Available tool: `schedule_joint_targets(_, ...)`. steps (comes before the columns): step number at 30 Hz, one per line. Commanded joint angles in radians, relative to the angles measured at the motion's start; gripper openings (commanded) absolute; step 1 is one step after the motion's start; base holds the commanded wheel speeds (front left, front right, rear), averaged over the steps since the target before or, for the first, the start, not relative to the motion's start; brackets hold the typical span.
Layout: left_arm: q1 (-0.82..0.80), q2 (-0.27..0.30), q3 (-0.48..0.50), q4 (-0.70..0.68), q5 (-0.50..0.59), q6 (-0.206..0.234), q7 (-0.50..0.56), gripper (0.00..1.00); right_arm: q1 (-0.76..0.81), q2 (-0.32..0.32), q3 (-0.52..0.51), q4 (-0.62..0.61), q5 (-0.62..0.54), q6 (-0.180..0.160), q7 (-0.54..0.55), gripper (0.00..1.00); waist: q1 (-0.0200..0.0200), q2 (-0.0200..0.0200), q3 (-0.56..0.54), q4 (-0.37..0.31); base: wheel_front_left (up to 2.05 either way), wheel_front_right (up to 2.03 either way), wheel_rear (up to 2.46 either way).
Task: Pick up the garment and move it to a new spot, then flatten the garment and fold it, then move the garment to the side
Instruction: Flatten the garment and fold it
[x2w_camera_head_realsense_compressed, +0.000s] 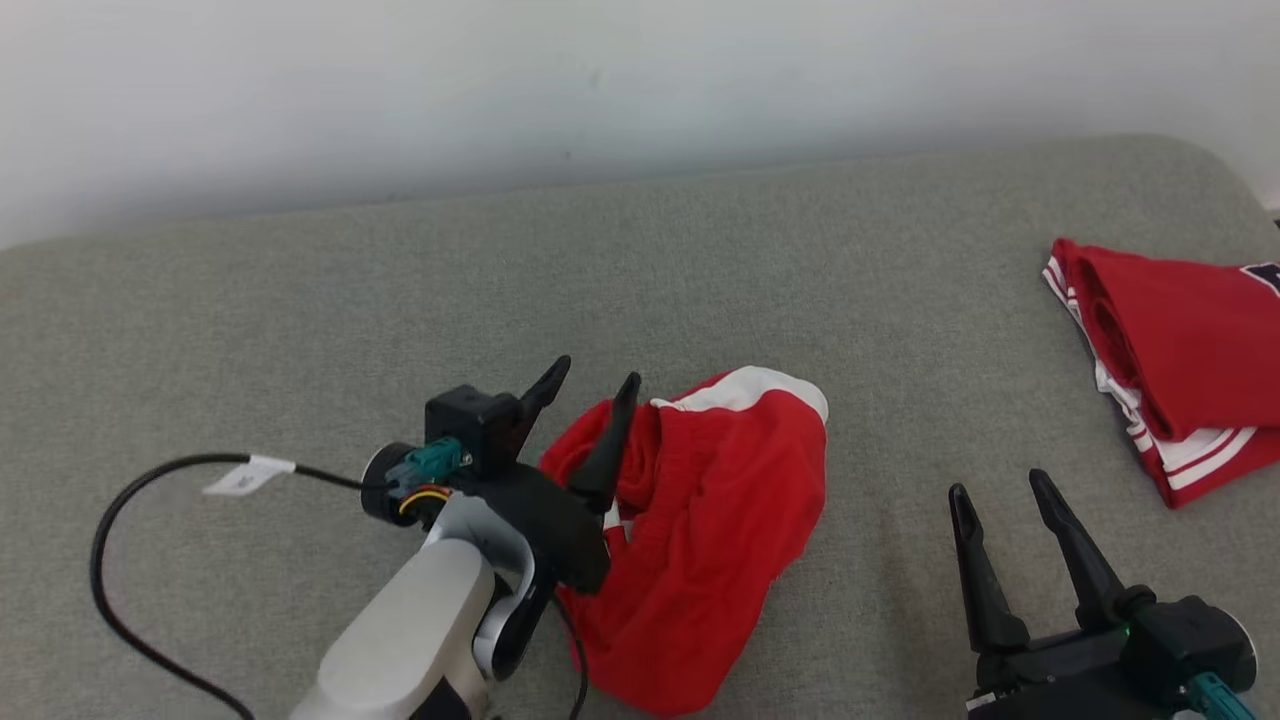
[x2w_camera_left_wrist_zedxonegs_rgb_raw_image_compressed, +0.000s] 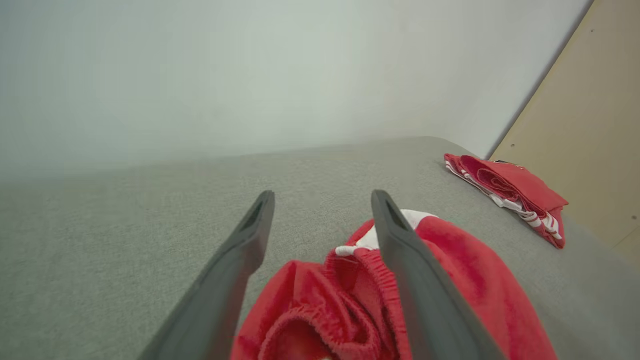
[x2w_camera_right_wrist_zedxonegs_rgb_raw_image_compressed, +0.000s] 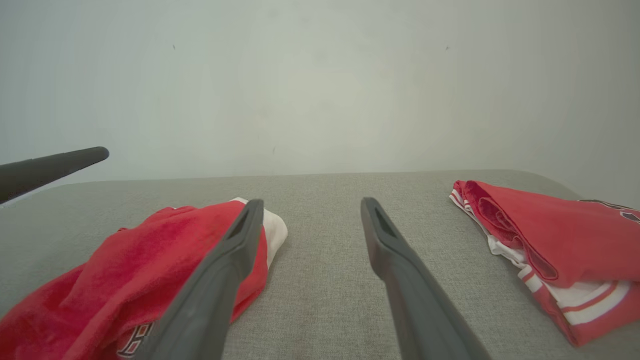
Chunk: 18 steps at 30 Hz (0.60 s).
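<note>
Grey upholstered cushion (x2w_camera_head_realsense_compressed: 300, 330) carries crumpled red shorts (x2w_camera_head_realsense_compressed: 720, 520) near its front middle. Left gripper (x2w_camera_head_realsense_compressed: 598, 371) hangs with fingers spread over the shorts' elastic waistband end, gripping nothing. Right gripper (x2w_camera_head_realsense_compressed: 998, 483), likewise spread and empty, sits apart to their right.

The left tool (x2w_camera_head_realsense_compressed: 598, 370) and right tool (x2w_camera_head_realsense_compressed: 998, 483) each have two long, tapering black fingers (x2w_camera_head_realsense_compressed: 605, 450) on a black housing. The left forearm (x2w_camera_head_realsense_compressed: 420, 620) is pale grey and rounded. A teal connector (x2w_camera_head_realsense_compressed: 432, 462), yellow and red wires (x2w_camera_head_realsense_compressed: 428, 497) and a black cable (x2w_camera_head_realsense_compressed: 110, 530) with a white tag (x2w_camera_head_realsense_compressed: 247, 475) sit at its wrist.
</note>
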Motion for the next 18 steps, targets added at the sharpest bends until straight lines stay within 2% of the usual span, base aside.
schedule_joint_targets(1,-0.027,0.003,-0.018,0.020,-0.027,0.004,0.007,1.00,-0.014,-0.005,0.001,-0.001,-0.007,-0.001,0.000,1.00,-0.0003,-0.0002,0.068,-0.039,0.00,0.00,0.00)
schedule_joint_targets(5,-0.127,0.003,-0.104,0.092,-0.097,0.027,0.029,1.00,-0.041,0.000,0.003,0.003,-0.009,-0.001,0.000,1.00,-0.0003,-0.0002,0.111,-0.045,0.00,0.00,0.00)
schedule_joint_targets(10,-0.211,0.003,-0.225,0.164,-0.165,0.050,0.122,1.00,-0.065,0.007,0.015,0.008,-0.009,-0.001,-0.001,1.00,-0.0003,-0.0002,0.141,-0.050,0.00,0.00,0.00)
schedule_joint_targets(18,-0.240,0.002,-0.351,0.185,-0.227,0.087,0.218,1.00,-0.072,0.008,0.009,0.015,-0.002,-0.001,-0.001,1.00,-0.0003,-0.0002,0.134,-0.053,0.00,0.00,0.00)
